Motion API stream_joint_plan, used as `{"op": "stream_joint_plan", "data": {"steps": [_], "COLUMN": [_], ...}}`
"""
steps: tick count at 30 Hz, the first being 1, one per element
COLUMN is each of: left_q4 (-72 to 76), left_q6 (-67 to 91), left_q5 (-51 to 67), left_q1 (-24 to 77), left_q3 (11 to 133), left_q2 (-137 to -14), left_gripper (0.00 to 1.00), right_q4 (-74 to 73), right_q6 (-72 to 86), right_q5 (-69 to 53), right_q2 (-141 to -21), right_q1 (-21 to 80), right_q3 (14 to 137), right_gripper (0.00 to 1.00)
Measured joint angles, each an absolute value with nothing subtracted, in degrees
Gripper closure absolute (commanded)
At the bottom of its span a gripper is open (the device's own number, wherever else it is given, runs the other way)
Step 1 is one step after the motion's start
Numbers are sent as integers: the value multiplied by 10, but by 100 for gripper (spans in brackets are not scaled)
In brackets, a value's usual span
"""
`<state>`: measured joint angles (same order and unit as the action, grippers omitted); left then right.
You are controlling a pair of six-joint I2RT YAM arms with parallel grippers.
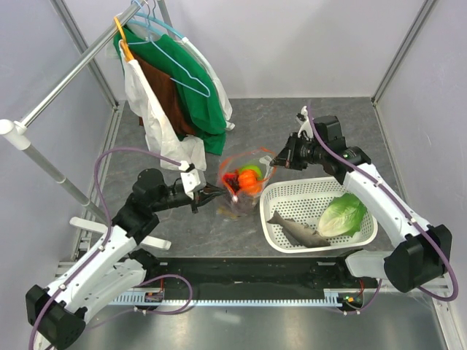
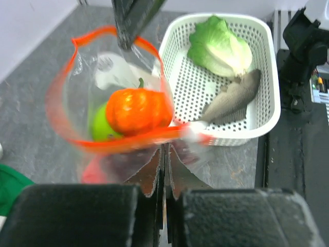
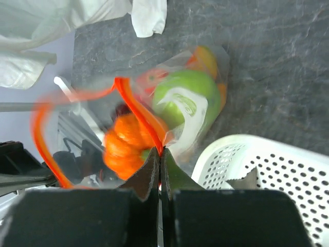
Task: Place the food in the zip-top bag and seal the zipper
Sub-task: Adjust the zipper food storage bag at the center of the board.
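I had the zip-top bag (image 1: 244, 182) open on the worktop (image 1: 292, 124), an orange piece (image 2: 139, 110) and green apple (image 2: 102, 124) inside. The left pincer (image 1: 220, 193) and right pincer (image 1: 271, 167) were each clamped tight on its zipper (image 2: 123, 141). The white basket (image 1: 292, 191) with lettuce (image 1: 341, 215) and fish (image 1: 299, 231) sat just beside it on the right; garments (image 1: 190, 87) hung behind.

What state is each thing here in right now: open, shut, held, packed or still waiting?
left gripper: shut on bag rim
right gripper: shut on bag rim, opposite side
bag: open, held up, partly filled
zipper: unsealed, spread in a loop
orange: inside bag
green apple: inside bag
lettuce: not bagged, lying in basket
fish: not bagged, lying in basket
basket: upright
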<state>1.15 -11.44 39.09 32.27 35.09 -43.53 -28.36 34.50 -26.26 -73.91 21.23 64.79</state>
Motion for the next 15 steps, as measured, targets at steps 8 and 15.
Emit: {"op": "stream_joint_plan", "data": {"steps": [8, 15], "left_q4": [-22, -35], "left_q6": [-114, -123], "left_q5": [388, 401], "left_q1": [297, 343], "left_q3": [341, 279], "left_q2": [-475, -382], "left_gripper": [63, 41], "right_q4": [-289, -291], "right_q6": [312, 333], "right_q5": [-253, -253], "right_q2": [-737, -728], "right_q1": [212, 212], "right_q3": [657, 643], "right_gripper": [100, 100]}}
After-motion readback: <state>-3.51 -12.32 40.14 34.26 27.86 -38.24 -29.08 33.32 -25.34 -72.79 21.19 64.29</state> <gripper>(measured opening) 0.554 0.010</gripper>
